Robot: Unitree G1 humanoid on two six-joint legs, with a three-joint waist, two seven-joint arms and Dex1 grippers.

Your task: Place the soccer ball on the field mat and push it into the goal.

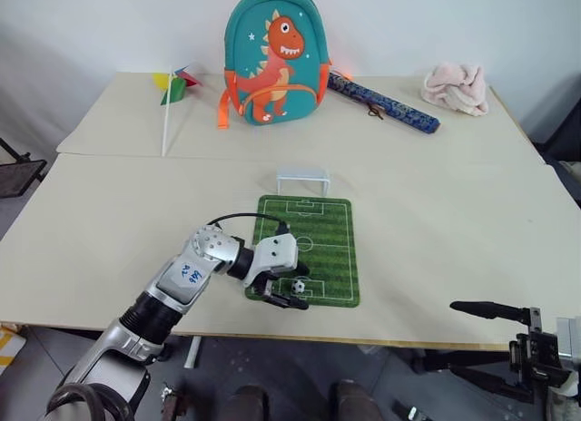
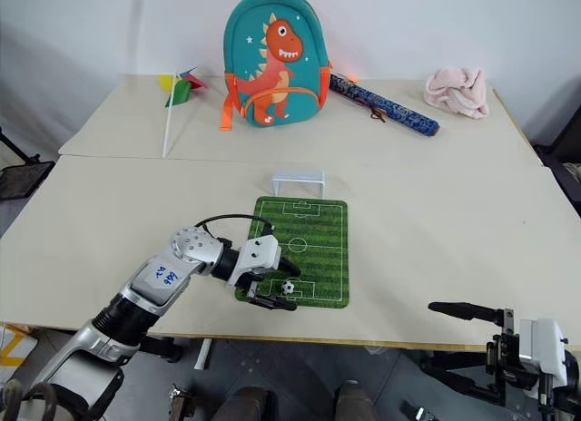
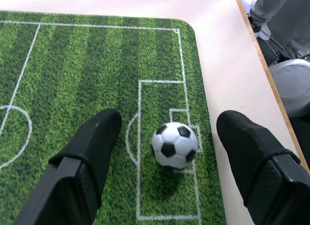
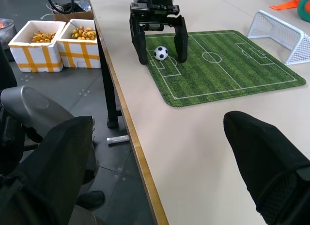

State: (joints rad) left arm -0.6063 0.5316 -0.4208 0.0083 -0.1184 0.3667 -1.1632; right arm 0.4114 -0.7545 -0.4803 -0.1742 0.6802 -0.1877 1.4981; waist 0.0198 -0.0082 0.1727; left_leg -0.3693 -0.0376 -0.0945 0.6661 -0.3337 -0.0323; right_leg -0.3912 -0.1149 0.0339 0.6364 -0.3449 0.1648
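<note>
Two pale beige tables (image 1: 436,194) stand pushed together, a seam running between them, against a plain white wall (image 1: 109,26); the floor (image 4: 63,89) beneath is dark grey; beside a black table leg (image 4: 110,84) sit two white foam boxes (image 4: 36,53) banded with yellow tape, holding yellowish pieces, with a cardboard box behind them; even, soft light falls across the tabletops, casting only faint shadows.

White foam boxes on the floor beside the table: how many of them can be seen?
2. The left foam box and the right foam box stand side by side on the floor, both holding small yellow items. More may be hidden beyond the picture edge.
</note>
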